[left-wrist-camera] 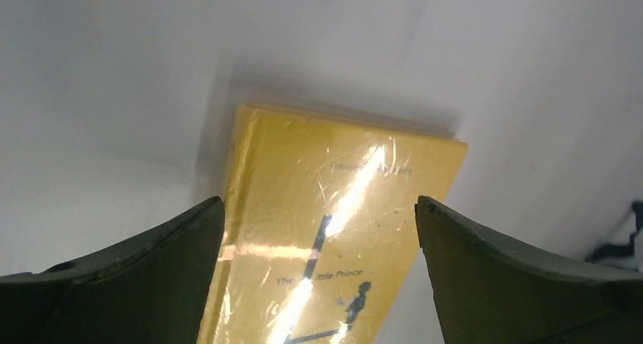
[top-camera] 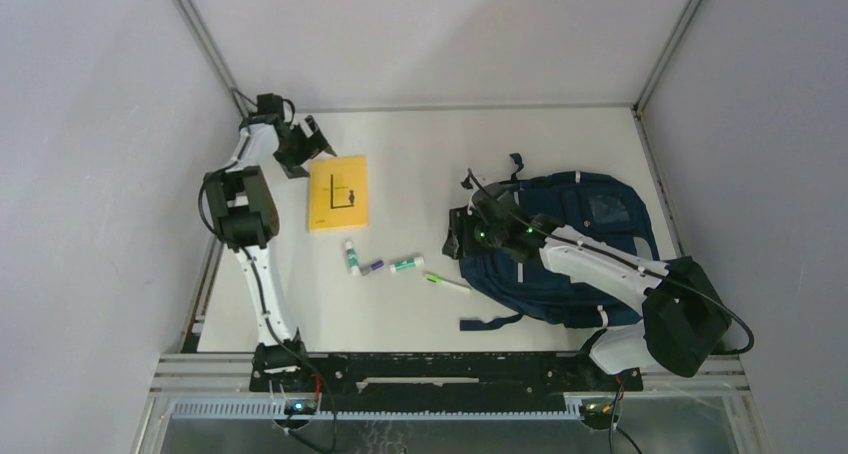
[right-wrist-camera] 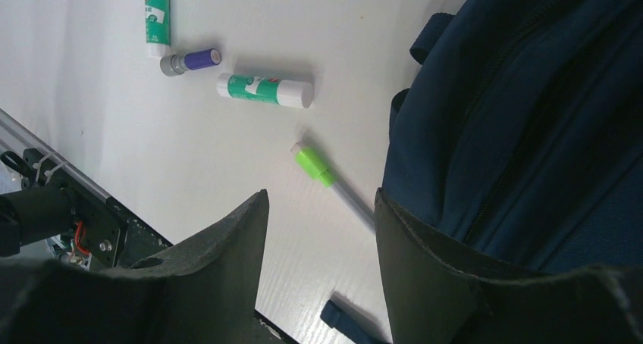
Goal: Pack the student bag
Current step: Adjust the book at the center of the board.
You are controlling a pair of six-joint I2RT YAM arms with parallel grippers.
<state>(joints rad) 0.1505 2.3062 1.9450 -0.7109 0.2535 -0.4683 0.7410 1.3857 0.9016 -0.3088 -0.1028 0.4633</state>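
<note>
Bag (top-camera: 585,244): lies flat on right half of bench (top-camera: 420,144), under right arm. Whether it is open, cannot tell.
Right hand (right-wrist-camera: 322,200): spread, empty, at bag's left edge, green pen (right-wrist-camera: 318,168) near.
Left hand (left-wrist-camera: 318,207): spread, empty, over far end of yellow book (left-wrist-camera: 334,223).
Risk: book flat and glossy, so fingers likely to slide or shove it, not lift.
Risk: loose strap (top-camera: 490,322) may snag right hand.
Room: left hand close to far-left wall corner, tight. Open bench between book and bag, apart from glue sticks (top-camera: 352,257), green pen and small purple item.
</note>
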